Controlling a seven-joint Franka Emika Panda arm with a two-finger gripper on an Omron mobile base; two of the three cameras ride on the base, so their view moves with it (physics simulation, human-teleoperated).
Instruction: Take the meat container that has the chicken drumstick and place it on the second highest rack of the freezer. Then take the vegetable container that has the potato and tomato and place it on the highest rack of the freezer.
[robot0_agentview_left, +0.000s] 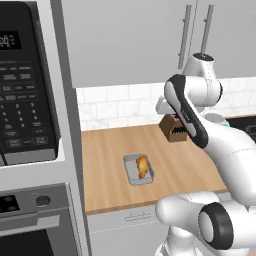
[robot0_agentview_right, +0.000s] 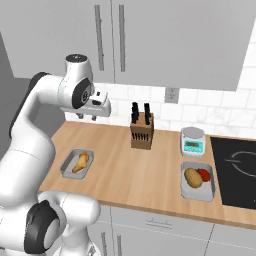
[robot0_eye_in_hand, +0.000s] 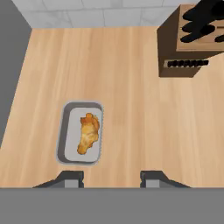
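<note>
Two shallow grey rectangular trays sit well apart on the pale wood-grain table (robot0_agentview_right: 150, 170). Left meat container (robot0_eye_in_hand: 80, 132) holds the lumpy golden chicken drumstick (robot0_eye_in_hand: 88, 133); right vegetable container (robot0_agentview_right: 198, 181) holds an oval tan potato (robot0_agentview_right: 193, 177) touching a round red tomato (robot0_agentview_right: 204, 174). End effector (robot0_eye_in_hand: 111, 177) hovers above, fingers spread, pinching nothing.

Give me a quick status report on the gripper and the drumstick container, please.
Gripper open, empty, high above the counter. Meat container with chicken drumstick on the counter, untouched. Knife block off to one side, path down clear.
</note>
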